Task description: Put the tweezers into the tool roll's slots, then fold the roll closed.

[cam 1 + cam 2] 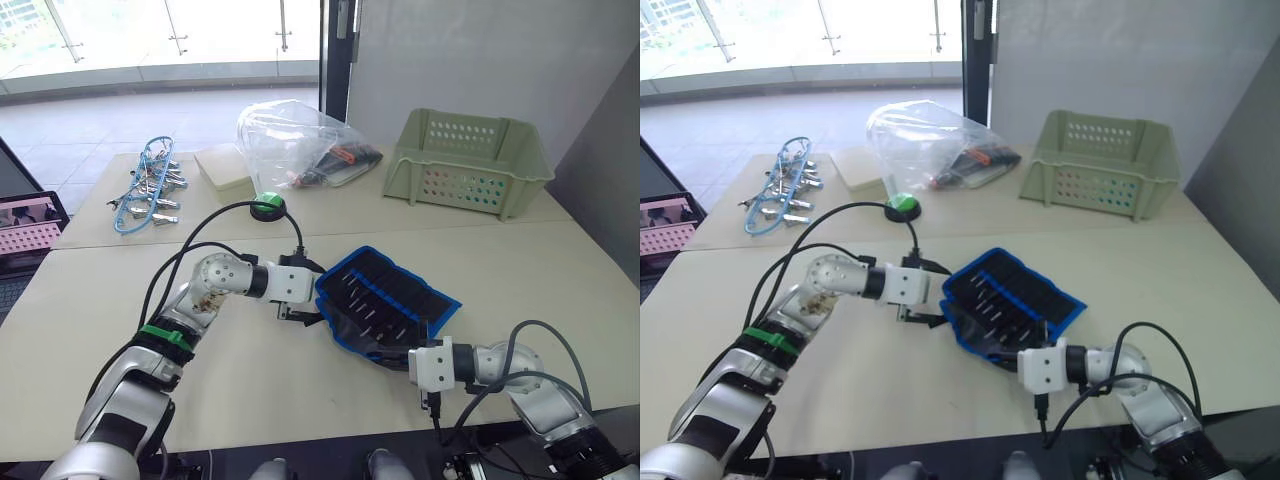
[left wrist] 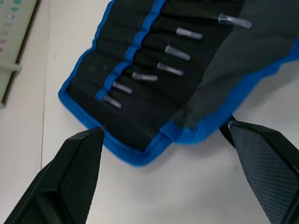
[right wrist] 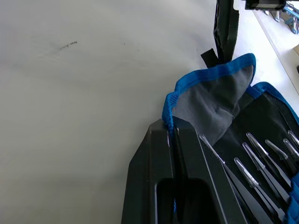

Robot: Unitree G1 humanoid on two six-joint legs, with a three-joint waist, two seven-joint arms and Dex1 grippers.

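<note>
Lying open near the middle of the pale beige tabletop (image 1: 150,390), the black fabric tool roll with bright blue edging (image 1: 400,290) shows its inner face upward. One row of narrow black fabric slots (image 2: 135,60) runs across it, and slim black tweezers (image 2: 170,69) sit in them with clear-capped tips poking out; seven capped tips can be counted in the left wrist view. A grey-lined flap with blue trim (image 3: 212,102) is lifted at the roll's near edge.

Two arms reach in. The left claw (image 2: 166,140) stands open, its two black fingers (image 2: 70,172) spread either side of a blue-edged corner of the roll, one tip just beside the edging. The right claw (image 3: 173,135) is pinched closed on the blue trim of the flap, its two fingers pressed together.

Well apart, along the far side of the tabletop, sit one pale green perforated plastic basket (image 1: 470,160), one crumpled clear plastic bag (image 1: 290,140) with dark items inside, one flat cream box (image 1: 222,165), a cluster of silver clamps on blue cord (image 1: 148,188), and one round green button.
</note>
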